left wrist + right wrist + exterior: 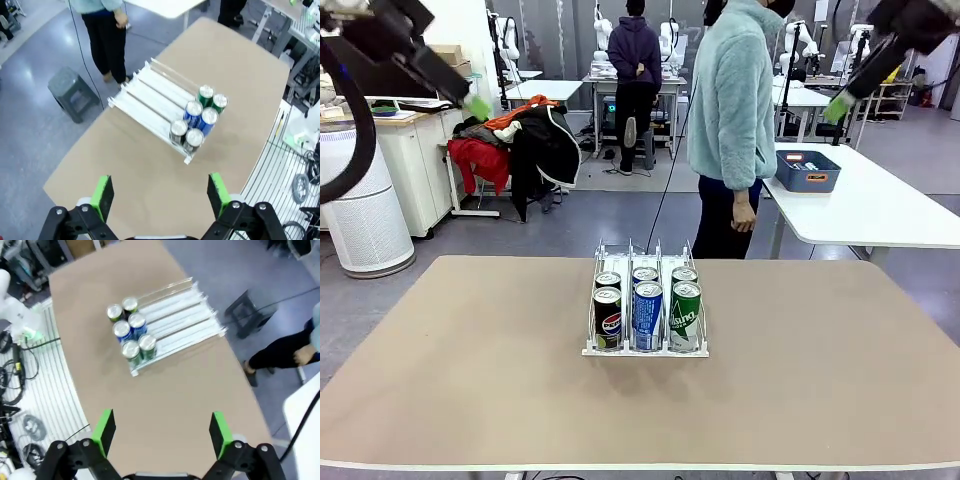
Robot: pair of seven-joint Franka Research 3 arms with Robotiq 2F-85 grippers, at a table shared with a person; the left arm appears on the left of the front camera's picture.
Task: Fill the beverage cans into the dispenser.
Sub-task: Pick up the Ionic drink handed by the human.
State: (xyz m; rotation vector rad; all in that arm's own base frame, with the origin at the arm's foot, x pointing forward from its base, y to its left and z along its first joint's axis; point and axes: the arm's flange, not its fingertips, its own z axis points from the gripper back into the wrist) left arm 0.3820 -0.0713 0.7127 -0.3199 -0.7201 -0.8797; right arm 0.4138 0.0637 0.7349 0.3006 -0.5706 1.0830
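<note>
**A:** Where is the dispenser?

**B:** In the front view the dispenser (646,351) sits at the middle of the frame, on the tan table (460,380). Its three lanes run up the picture towards the far edge.

**A:** And the beverage cans?

**B:** Six beverage cans (197,117) stand upright in it, two per lane, packed together at the lower end of the lanes in the front view. The front row has a black Pepsi can (608,320) on the left, a blue-and-white Pocari Sweat can (647,316) in the middle and a green can (685,316) on the right. Behind each is a second can of much the same colour, with mostly its silver top showing. The upper stretch of every lane is bare.

**A:** What about the left gripper?

**B:** In its wrist view the left gripper (160,194) is at the bottom of the frame. Its green pads are spread wide with nothing between them, high above the table and well apart from the cans.

**A:** And the right?

**B:** The right gripper (161,430) is the same: jaws fully apart, holding nothing, looking down on the table from well above it.

**A:** Is anyone there?

**B:** A person (730,100) in a pale fleece stands at the upper middle of the front view, beyond the far edge of the table, with one hand (744,212) hanging down.
</note>
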